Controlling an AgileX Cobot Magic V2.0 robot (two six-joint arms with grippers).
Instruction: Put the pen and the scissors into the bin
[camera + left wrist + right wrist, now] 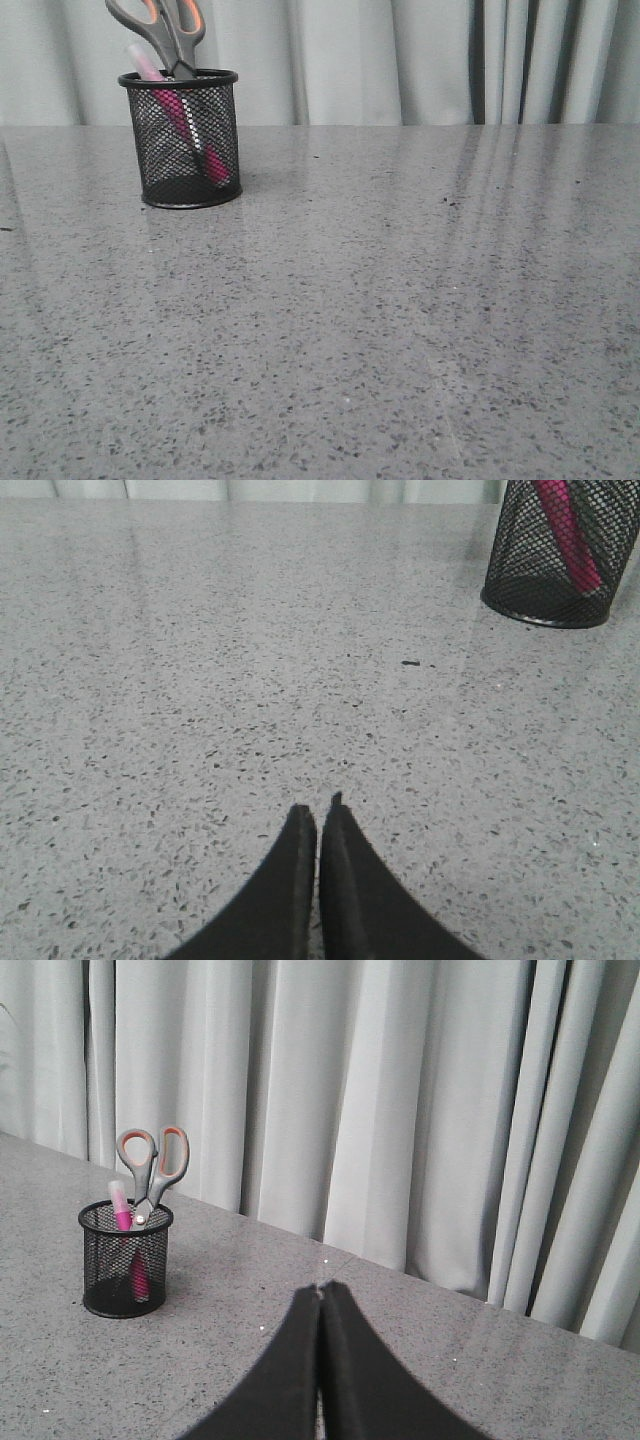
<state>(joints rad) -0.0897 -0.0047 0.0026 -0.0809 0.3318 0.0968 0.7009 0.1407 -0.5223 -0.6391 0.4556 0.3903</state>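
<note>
Pen (172,105) and scissors (160,35) are standing upright in the bin (184,140), at eleven o'clock; my left gripper (317,810), nearer, and right gripper (320,1288) are both clenched, holding nothing.

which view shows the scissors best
The right wrist view: the whole handles of the scissors stand clear above the bin. The front view crops the handle tops at its edge; the left wrist view shows no scissors clearly.
</note>
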